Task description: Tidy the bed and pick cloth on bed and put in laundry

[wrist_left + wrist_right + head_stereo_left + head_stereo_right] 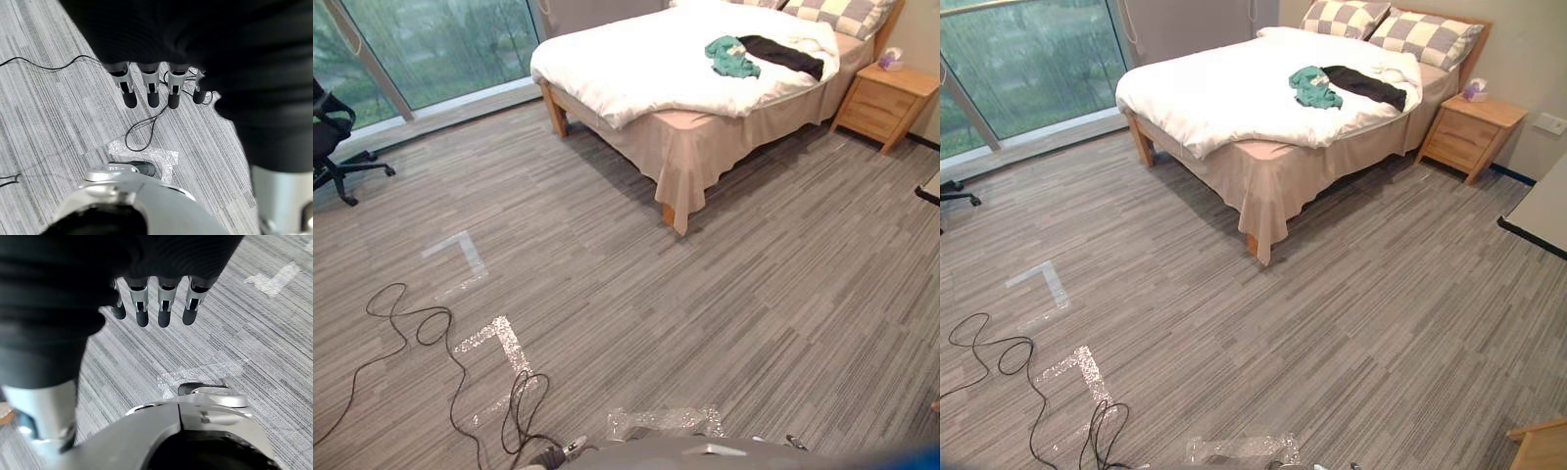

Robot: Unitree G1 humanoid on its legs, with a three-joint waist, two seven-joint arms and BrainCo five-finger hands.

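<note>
Both hands just hang down by the robot's sides. The left hand (151, 85) and right hand (165, 308) have their fingers straight and loose, pointing at the carpet (754, 294), with nothing in either. The stuff to grab is well off, ahead and over to the right. A green cloth (732, 57) is bunched up on the bed (636, 59), touching one end of a black cloth (783, 54). The black one lies stretched out, long axis running from the green one toward the nightstand (884, 101) side, just short of the pillows (1427, 37). The bed sits at an angle, foot corner toward the robot. I'd guess the right hand ends up nearer, but it's a walk first. Room-wise there's striped grey carpet with tape marks (460, 253), a window (431, 44) and office chair (333, 137) on the left, and a table (1538, 211) edge on the right.
</note>
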